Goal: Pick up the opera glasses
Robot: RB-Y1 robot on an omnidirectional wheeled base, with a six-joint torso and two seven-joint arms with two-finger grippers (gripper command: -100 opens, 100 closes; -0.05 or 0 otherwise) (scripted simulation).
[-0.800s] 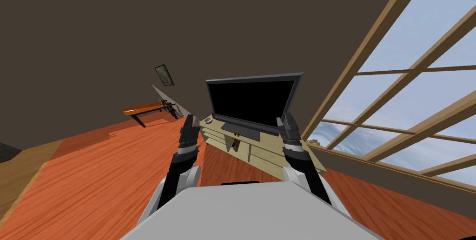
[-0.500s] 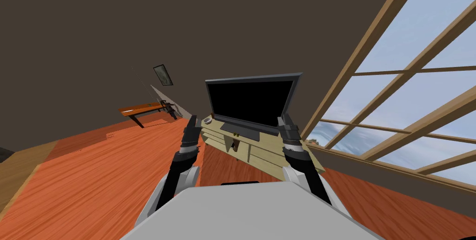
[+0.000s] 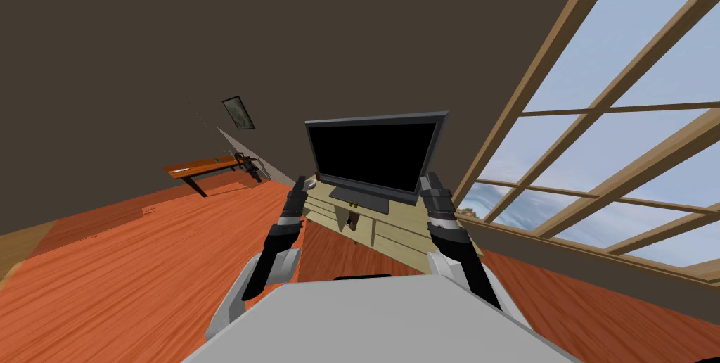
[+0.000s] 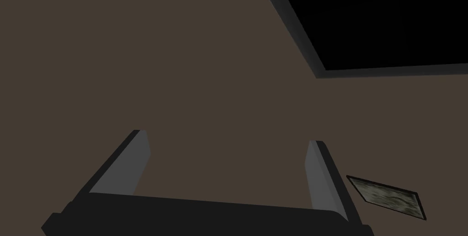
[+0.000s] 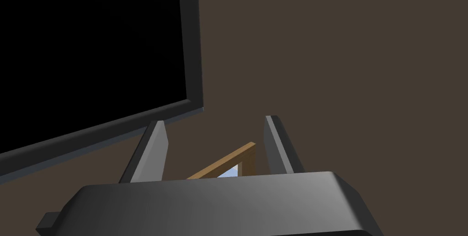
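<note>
I am facing a TV (image 3: pixel 373 155) that stands on a low, pale cabinet (image 3: pixel 401 236) against the brown wall. Both arms are raised in front of me, one to each side of the screen.

The left gripper (image 3: pixel 301 181) points up near the cabinet's left end. In its wrist view the left gripper (image 4: pixel 227 137) has its fingers (image 4: pixel 137 155) spread wide with nothing between them. Beyond them are the wall, a corner of the TV (image 4: pixel 388 18) and a small framed picture (image 4: pixel 386 196).

The right gripper (image 3: pixel 427 180) is up by the TV's right edge. In its own view the right gripper (image 5: pixel 215 120) also has its fingers (image 5: pixel 153 148) apart and empty, beside the TV's dark frame (image 5: pixel 192 41), with a bit of window frame (image 5: pixel 228 159) showing between them.

I take the opera glasses (image 3: pixel 355 205) to be the small dark thing with pale specks on the cabinet top, just in front of the TV's base. They are too small for me to make out their shape. They lie between the two grippers and well apart from both.

A small pale round thing (image 3: pixel 310 184) sits at the cabinet's left end, near the left gripper.

A large window (image 3: pixel 619 134) takes up the right wall. Far off to the left a wooden table (image 3: pixel 200 167) stands on the orange floor (image 3: pixel 140 260), under another view of the picture (image 3: pixel 238 112).
</note>
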